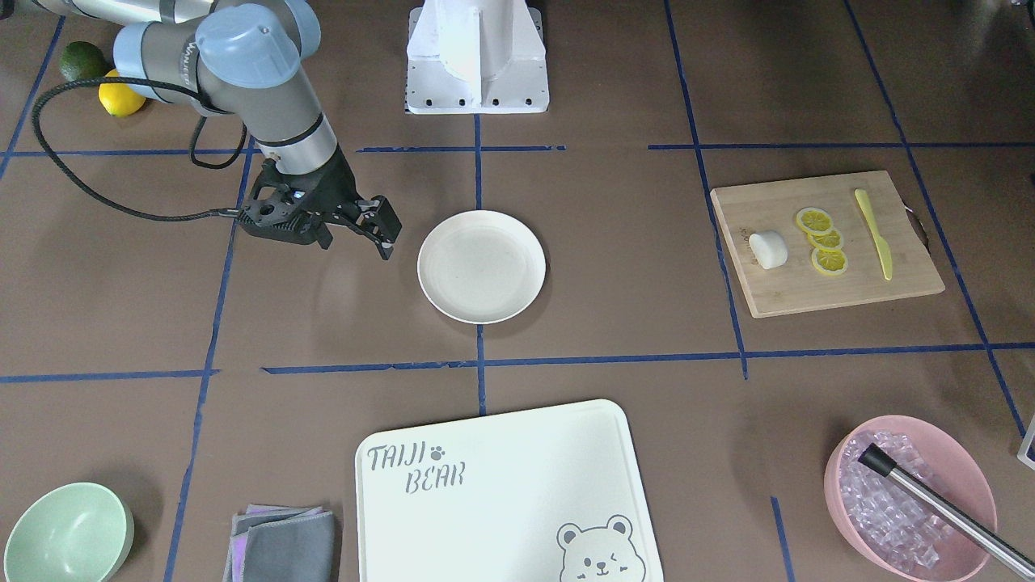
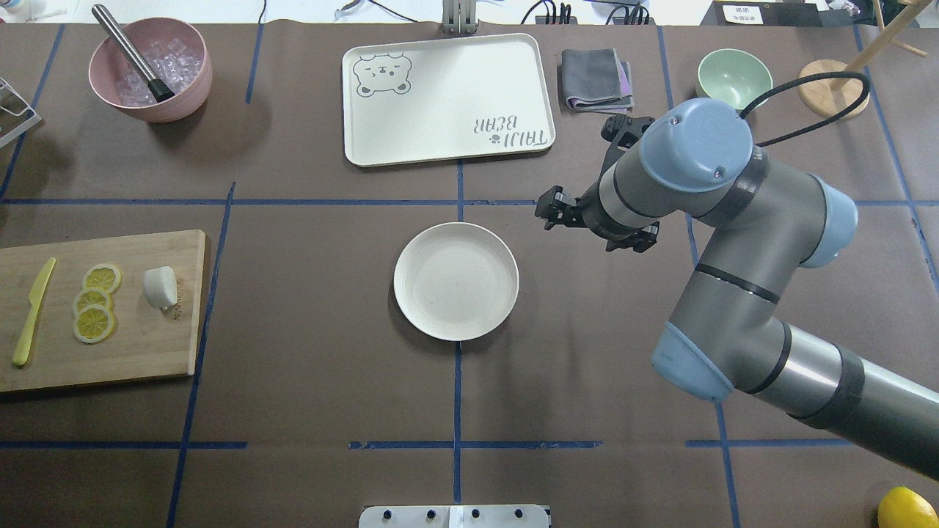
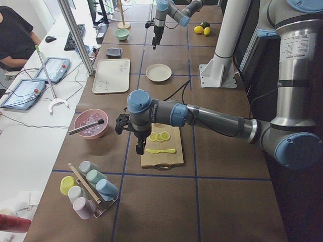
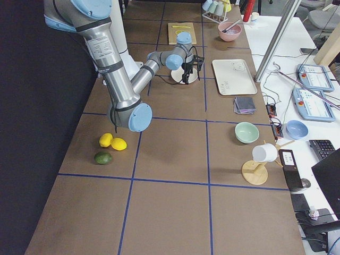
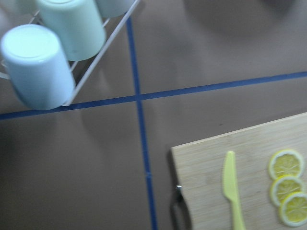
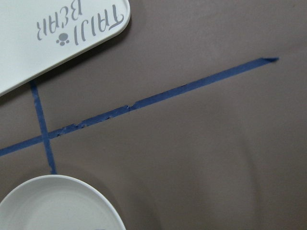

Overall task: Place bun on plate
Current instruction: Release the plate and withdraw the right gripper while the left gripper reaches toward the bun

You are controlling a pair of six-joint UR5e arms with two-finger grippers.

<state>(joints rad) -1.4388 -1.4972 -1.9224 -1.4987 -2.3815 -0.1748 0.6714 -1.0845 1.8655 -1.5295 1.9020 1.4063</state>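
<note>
Closest to the robot, a whole lemon [image 2: 906, 507] is lying by the table's edge on its right. Further out, in the middle band, the bun [image 2: 160, 286] is sitting on the wooden cutting board [image 2: 147, 345] at the robot's left. It is lying just beside three lemon slices [image 2: 94, 302], and a yellow knife [image 2: 33, 312] is lying beyond them toward the board's outer end.

The left gripper [image 3: 140, 147] is hanging in the air off that outer end, apart from the bun. It is showing only in the side view, and it is wide open. Its wrist camera is looking down on the board's handle end and a rack of upturned cups [image 5: 38, 67].

The plate [image 2: 455, 281] is resting at the table's centre, well apart from the board and the bun. The right gripper [image 2: 549, 209] is hovering over the tabletop just past the plate's far right rim, fingers pointing down. Its jaws are parted wide.

Farthest out, a bear-printed tray [image 2: 447, 110], a folded grey cloth [image 2: 594, 77] and a mint-green bowl [image 2: 733, 77] are lying along the far side. A pink bowl [image 2: 183, 95] of ice is standing there too, with a metal rod [image 2: 128, 48] leaning in it.
</note>
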